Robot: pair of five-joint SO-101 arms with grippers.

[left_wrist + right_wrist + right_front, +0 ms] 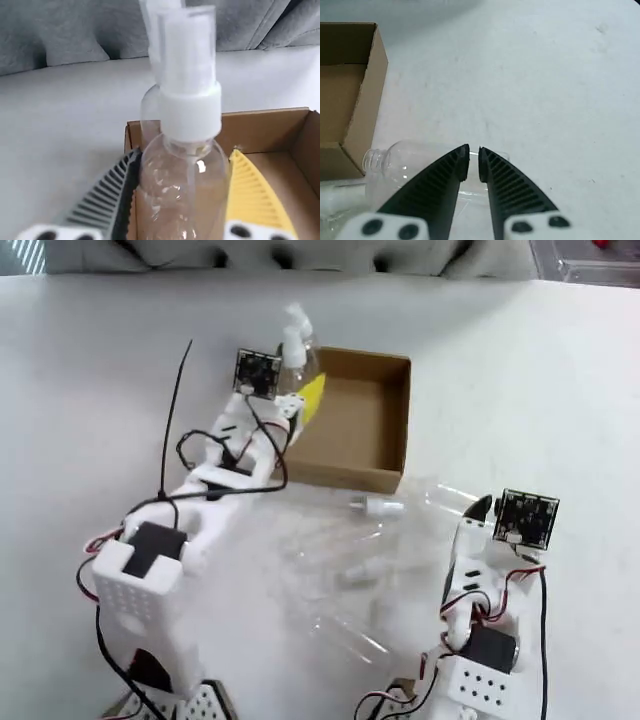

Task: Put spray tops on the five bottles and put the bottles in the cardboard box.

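Observation:
A clear bottle (180, 195) with a white spray top (189, 100) stands upright in my left gripper (184, 156), which is shut on its body between a grey and a yellow finger. In the high view this bottle (296, 352) hangs over the far left corner of the open cardboard box (395, 420), where another bottle with a white spray top already stands. My right gripper (473, 162) is shut with nothing in it, just above an uncapped clear bottle (410, 160) that lies on the table beside the box (362, 110). The right gripper (478, 508) sits at the box's near right corner.
Several clear bottles (335, 545) lie on their sides on the table in front of the box, between the two arms. A loose white spray top (378, 506) lies by the box's near wall. A grey sofa runs along the far side.

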